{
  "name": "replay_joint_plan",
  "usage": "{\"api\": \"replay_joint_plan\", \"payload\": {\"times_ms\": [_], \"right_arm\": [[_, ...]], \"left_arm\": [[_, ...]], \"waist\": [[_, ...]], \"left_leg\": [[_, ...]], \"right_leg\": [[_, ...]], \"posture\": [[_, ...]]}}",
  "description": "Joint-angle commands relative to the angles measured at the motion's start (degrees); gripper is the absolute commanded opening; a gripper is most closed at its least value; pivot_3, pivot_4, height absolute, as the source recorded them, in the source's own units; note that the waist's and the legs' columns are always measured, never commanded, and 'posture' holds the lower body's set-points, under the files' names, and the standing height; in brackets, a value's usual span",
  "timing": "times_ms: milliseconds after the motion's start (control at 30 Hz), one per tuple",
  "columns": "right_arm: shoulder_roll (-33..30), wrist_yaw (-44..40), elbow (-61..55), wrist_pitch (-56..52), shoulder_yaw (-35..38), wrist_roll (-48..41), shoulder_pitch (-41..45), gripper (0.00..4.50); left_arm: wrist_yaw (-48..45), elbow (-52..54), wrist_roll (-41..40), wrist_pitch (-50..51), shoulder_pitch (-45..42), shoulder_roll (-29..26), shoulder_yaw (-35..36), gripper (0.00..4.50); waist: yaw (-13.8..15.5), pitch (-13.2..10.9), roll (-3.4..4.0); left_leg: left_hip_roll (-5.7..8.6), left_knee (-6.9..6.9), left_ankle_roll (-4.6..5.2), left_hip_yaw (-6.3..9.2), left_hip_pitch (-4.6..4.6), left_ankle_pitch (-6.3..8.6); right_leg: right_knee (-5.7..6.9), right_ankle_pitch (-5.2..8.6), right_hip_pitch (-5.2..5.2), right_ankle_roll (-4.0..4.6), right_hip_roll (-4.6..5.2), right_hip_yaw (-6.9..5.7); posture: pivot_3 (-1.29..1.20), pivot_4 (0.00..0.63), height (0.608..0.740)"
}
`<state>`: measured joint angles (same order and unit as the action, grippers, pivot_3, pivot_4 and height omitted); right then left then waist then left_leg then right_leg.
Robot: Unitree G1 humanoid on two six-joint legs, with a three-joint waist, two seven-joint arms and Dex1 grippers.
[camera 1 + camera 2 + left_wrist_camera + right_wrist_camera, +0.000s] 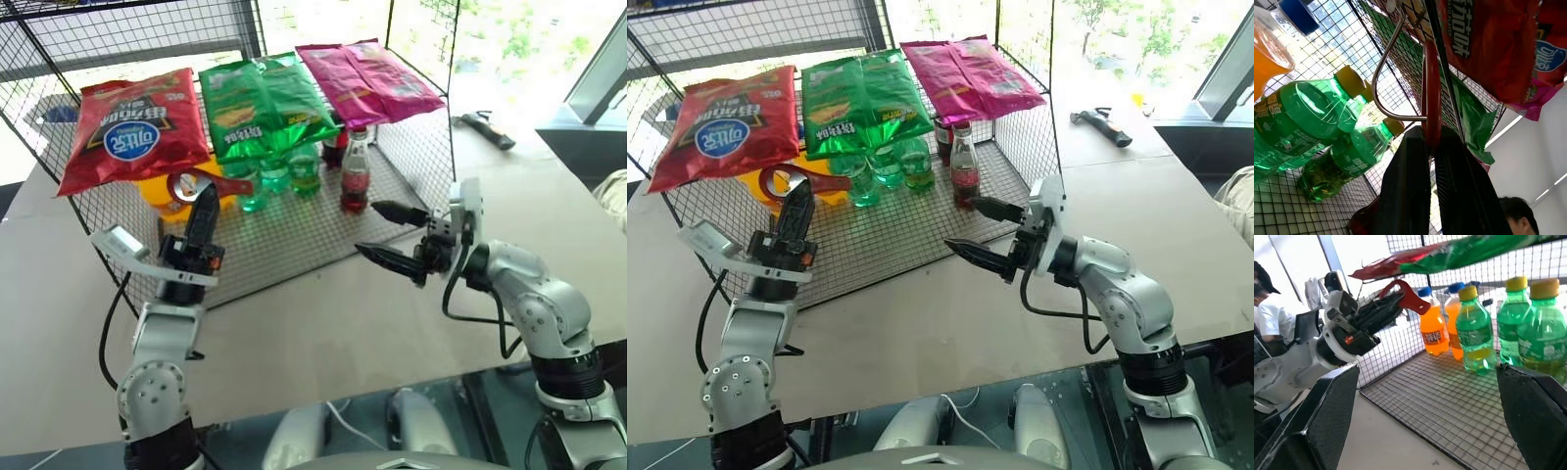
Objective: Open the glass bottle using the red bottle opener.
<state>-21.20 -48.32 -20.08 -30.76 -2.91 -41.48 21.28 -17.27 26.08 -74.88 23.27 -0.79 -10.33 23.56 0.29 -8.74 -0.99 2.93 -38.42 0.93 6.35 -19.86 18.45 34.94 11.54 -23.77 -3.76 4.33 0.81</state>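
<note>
The glass bottle (355, 176), dark cola with a red label, stands upright on the wire shelf floor to the right of the green bottles. My left gripper (207, 196) points up in front of the shelf's left part, shut on the red bottle opener (228, 184). The left wrist view shows the opener (1431, 93) clamped edge-on between both fingers (1405, 186). My right gripper (370, 230) hangs open, pointing left, just in front of and below the glass bottle, apart from it. In the right wrist view the opener (1405, 296) sticks out of the left gripper.
Green bottles (276, 171) and orange bottles (1432, 330) stand at the shelf's back; a darker red-labelled bottle (335, 147) is behind the glass one. Chip bags (265, 98) lie on the rack's top. A hammer (487, 128) lies at the far right. A person (1266, 308) is nearby.
</note>
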Motion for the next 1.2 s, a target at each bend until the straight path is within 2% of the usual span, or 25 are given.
{"api": "replay_joint_plan", "payload": {"times_ms": [33, 367, 500, 633, 800, 900, 1000, 1200], "right_arm": [[0.87, -0.80, -2.76, 2.02, 1.84, -2.38, -0.08, 4.50], [1.82, 0.53, -3.53, 3.39, 1.17, -1.67, 0.48, 4.50], [-0.37, 2.66, -1.69, 3.61, -1.39, 5.10, 0.56, 4.50], [-4.25, 2.59, -1.99, -4.51, -3.72, 4.50, 1.47, 4.50], [-9.22, 2.59, -2.70, -15.85, -5.11, 2.10, 4.17, 4.50], [-11.15, 0.80, -3.69, -22.45, -4.97, -2.46, 5.79, 4.50], [-13.70, -1.60, -5.54, -28.21, -5.47, -6.56, 6.95, 4.50], [-13.86, -0.31, -6.51, -35.49, -3.32, -13.86, 8.87, 4.50]], "left_arm": [[-2.03, 3.53, -2.94, 1.64, 1.32, -1.23, -1.44, 0.07], [-1.80, 3.68, -2.78, 0.77, 1.82, -1.60, -1.75, 0.07], [-6.43, 5.80, 1.03, 4.69, 3.99, -4.26, -8.14, 0.07], [-13.82, 5.53, 4.79, 7.41, 3.81, -8.65, -14.19, 0.07], [-21.07, 2.48, 8.60, 8.55, 2.05, -12.71, -17.12, 0.07], [-25.39, -0.14, 12.06, 8.66, 0.02, -14.36, -19.23, 0.07], [-27.99, -2.41, 14.46, 8.33, -2.15, -14.53, -20.50, 0.07], [-29.80, -3.38, 17.86, 7.98, -2.71, -13.55, -22.22, 0.07]], "waist": [[0.02, 0.00, 0.00], [0.17, -0.01, 0.02], [0.18, -0.01, 0.02], [0.34, -0.05, 0.08], [0.04, -0.08, 0.14], [0.06, -0.09, 0.15], [0.21, -0.09, 0.14], [0.34, -0.09, 0.14]], "left_leg": [[0.00, 0.00, 0.00, 0.00, 0.00, 0.00], [0.00, 0.00, 0.00, 0.00, 0.00, 0.00], [0.00, 0.01, 0.00, 0.00, 0.00, 0.00], [0.07, 0.02, 0.00, -0.06, -0.01, 0.00], [-0.05, 0.08, 0.00, -0.12, 0.03, 0.00], [-0.07, 0.10, 0.00, -0.11, 0.03, 0.00], [-0.06, 0.10, 0.01, -0.10, 0.00, 0.01], [-0.06, 0.12, 0.05, -0.09, -0.06, 0.03]], "right_leg": [[0.00, 0.00, 0.00, 0.00, -0.01, 0.00], [0.00, 0.00, 0.00, 0.00, -0.03, 0.01], [-0.01, 0.00, 0.00, 0.01, -0.03, 0.01], [-0.02, 0.01, 0.00, 0.01, -0.02, 0.06], [-0.03, 0.01, -0.02, 0.02, -0.11, 0.10], [-0.06, 0.01, -0.02, 0.02, -0.12, 0.09], [-0.11, 0.01, -0.02, 0.02, -0.11, 0.08], [-0.18, 0.01, -0.04, 0.02, -0.07, 0.09]], "posture": [[0.00, 0.150, 0.740], [0.00, 0.150, 0.740], [0.00, 0.150, 0.740], [0.00, 0.150, 0.740], [0.00, 0.150, 0.740], [0.00, 0.150, 0.740], [0.00, 0.150, 0.740], [0.00, 0.150, 0.740]]}}
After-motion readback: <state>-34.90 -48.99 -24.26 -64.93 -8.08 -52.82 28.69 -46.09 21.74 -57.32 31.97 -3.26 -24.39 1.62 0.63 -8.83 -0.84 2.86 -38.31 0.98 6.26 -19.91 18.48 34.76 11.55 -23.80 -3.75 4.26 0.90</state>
